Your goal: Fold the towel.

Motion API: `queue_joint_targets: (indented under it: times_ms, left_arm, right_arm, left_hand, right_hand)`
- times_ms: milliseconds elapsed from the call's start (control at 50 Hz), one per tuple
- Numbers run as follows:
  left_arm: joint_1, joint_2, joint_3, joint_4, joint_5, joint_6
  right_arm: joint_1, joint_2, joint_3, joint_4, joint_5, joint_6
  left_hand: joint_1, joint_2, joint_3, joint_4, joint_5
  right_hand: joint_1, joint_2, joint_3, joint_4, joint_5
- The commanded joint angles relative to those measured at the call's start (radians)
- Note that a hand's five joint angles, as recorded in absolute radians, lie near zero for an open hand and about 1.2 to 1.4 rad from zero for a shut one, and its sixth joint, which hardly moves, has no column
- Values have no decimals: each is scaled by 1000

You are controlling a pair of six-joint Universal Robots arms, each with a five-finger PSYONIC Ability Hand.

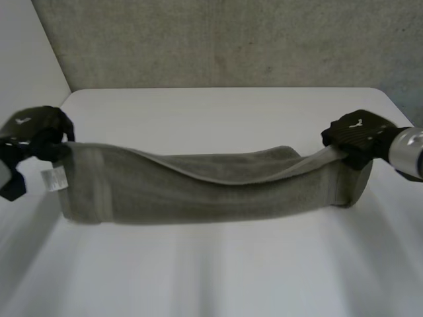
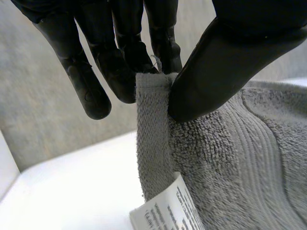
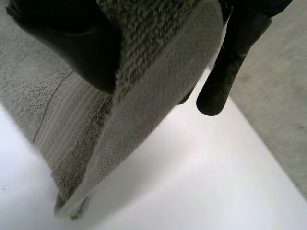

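Fingers (image 2: 165,52) + thumb of my left hand (image 1: 36,135) pinching grey towel (image 1: 198,188) at its L top corner, white label (image 1: 54,178) just below, right hand (image 1: 353,135) clamped on R corner, towel stretched btwn them, sagging mid, over white table (image 1: 218,264)

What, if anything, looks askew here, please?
The towel sags in the middle between the left hand and right hand, its upper edge drooping unevenly; a white label sticks out by the left hand.

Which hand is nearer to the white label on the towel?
Left. The left hand pinches the towel just beside the label; the right hand pinches the far end.
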Motion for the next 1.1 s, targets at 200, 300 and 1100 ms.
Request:
queue_joint_targets:
  times_ms: [200,300,1100]
  left_arm:
    - [-264,-396,904,-335,-459,205]
    - [-278,-347,1221,-251,-584,-36]
    - [-208,-361,189,160,-287,178]
  right_arm:
    - [197,379,-1079,-71,270,172]
    - [186,388,-1296,-256,296,430]
    - [149,442,-364,-162,30,-120]
  left_hand:
    - [51,9,8,4,27]
    - [51,9,8,4,27]
    - [51,9,8,4,27]
  right_hand:
    - [54,62,60,57,59]
    - [49,56,54,51,53]
    - [43,50,48,46,47]
